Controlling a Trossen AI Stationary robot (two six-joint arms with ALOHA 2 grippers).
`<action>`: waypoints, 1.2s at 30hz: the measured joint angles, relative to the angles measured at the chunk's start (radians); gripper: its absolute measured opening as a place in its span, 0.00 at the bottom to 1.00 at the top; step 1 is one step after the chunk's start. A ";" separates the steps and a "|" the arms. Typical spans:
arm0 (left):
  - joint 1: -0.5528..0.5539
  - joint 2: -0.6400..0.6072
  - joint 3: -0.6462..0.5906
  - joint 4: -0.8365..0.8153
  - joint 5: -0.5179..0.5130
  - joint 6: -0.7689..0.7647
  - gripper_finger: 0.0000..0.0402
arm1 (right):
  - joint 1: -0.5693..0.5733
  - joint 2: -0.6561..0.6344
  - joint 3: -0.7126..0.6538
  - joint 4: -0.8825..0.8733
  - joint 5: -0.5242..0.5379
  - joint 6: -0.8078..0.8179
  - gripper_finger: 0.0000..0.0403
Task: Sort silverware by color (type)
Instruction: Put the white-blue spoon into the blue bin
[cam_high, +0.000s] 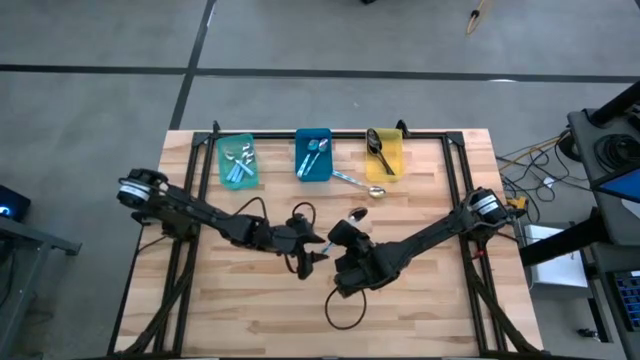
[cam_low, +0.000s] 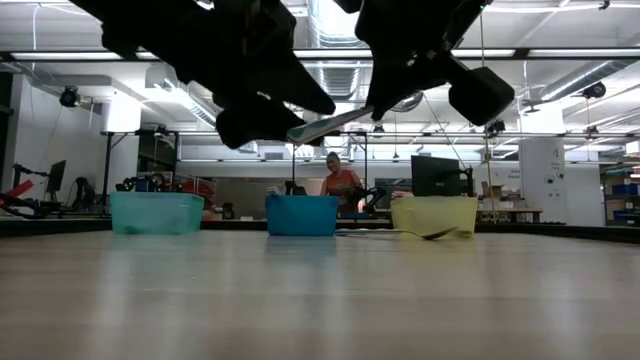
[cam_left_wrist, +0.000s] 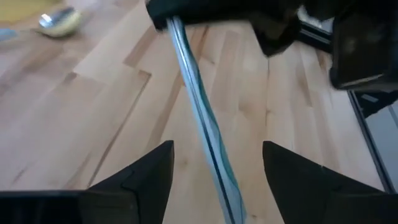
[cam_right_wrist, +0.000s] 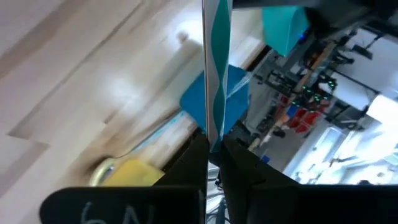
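Note:
One spoon with a twisted light-blue and silver handle (cam_low: 325, 124) hangs in the air over the table's middle, between my two grippers. My right gripper (cam_right_wrist: 212, 149) is shut on it. My left gripper (cam_left_wrist: 217, 180) is open, with one finger on each side of the handle's free end (cam_left_wrist: 214, 155), touching nothing. In the high view the two grippers meet at the table's centre: left (cam_high: 312, 250), right (cam_high: 336, 238). The spoon's bowl shows beside my right gripper. My right gripper pinches the spoon's handle (cam_right_wrist: 211, 127) between its two fingers. The handle runs straight out past the fingertips toward my left gripper. The spoon is lifted clear of the table and slants, its free end (cam_low: 295, 133) lower than the held end.
Three bins stand along the far edge: teal (cam_high: 237, 160) and blue (cam_high: 313, 155) holding blue-handled spoons, yellow (cam_high: 384, 153) holding a dark spoon. One spoon (cam_high: 360, 184) lies on the table between the blue and yellow bins. A person (cam_low: 340, 180) sits in the room beyond the table.

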 joint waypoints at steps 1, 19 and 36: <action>0.003 0.011 0.000 0.011 0.012 0.000 0.55 | 0.000 0.000 0.000 0.005 0.010 -0.011 0.03; 0.008 0.048 -0.003 0.037 0.004 -0.030 0.05 | 0.002 0.000 0.000 0.024 0.080 -0.130 0.03; 0.007 0.044 -0.001 0.097 0.013 -0.022 0.05 | 0.000 0.000 0.012 0.060 0.140 -0.137 0.35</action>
